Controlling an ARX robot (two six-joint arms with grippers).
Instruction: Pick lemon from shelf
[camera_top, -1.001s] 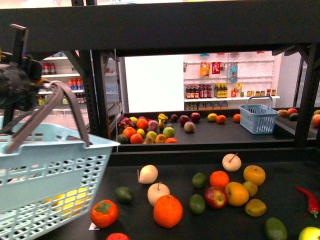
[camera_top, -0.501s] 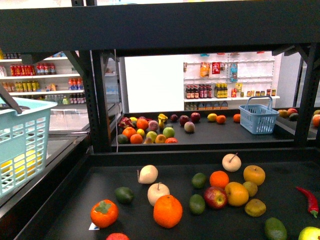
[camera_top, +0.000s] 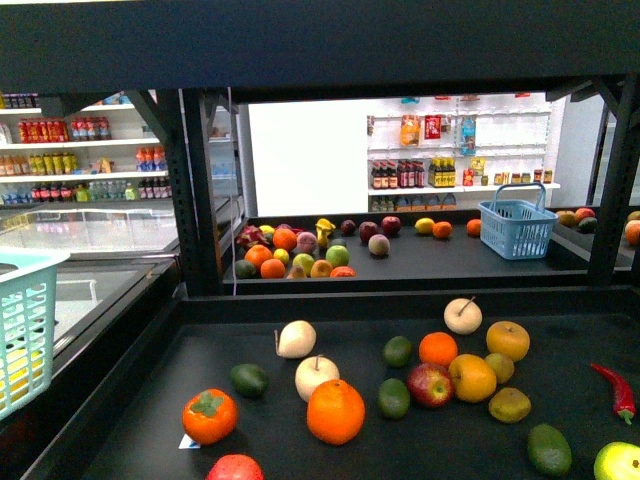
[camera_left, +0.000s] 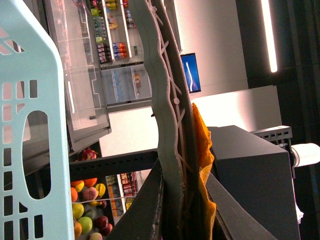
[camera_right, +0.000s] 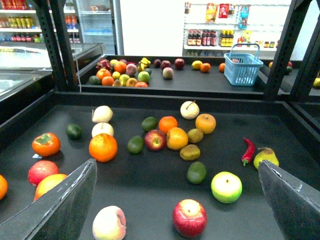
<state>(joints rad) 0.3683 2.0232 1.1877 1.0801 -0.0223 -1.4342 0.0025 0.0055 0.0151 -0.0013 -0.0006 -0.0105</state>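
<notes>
The shelf is a black rimmed tray (camera_top: 130, 400) with many fruits; it also fills the right wrist view (camera_right: 150, 197). A small yellow oval fruit that looks like the lemon (camera_top: 499, 367) lies among the orange-yellow fruits at the right; in the right wrist view the lemon (camera_right: 195, 135) is far ahead of my right gripper (camera_right: 177, 200). That gripper is open and empty above the tray's near part. My left gripper (camera_left: 182, 200) is shut on the basket handle (camera_left: 170, 125) of a light blue basket (camera_top: 20, 330) at the far left. Something yellow shows through its mesh.
A large orange (camera_top: 336, 411), a persimmon (camera_top: 209, 415), apples, limes and a red chilli (camera_top: 615, 390) lie on the tray. A red apple (camera_right: 189, 217) and a green apple (camera_right: 226, 186) lie between my right fingers. Black uprights (camera_top: 205, 190) stand behind. A second shelf holds a blue basket (camera_top: 517, 226).
The light blue basket and my left gripper have moved left, almost out of the front view; only the basket's corner remains. The fruits have not moved.
</notes>
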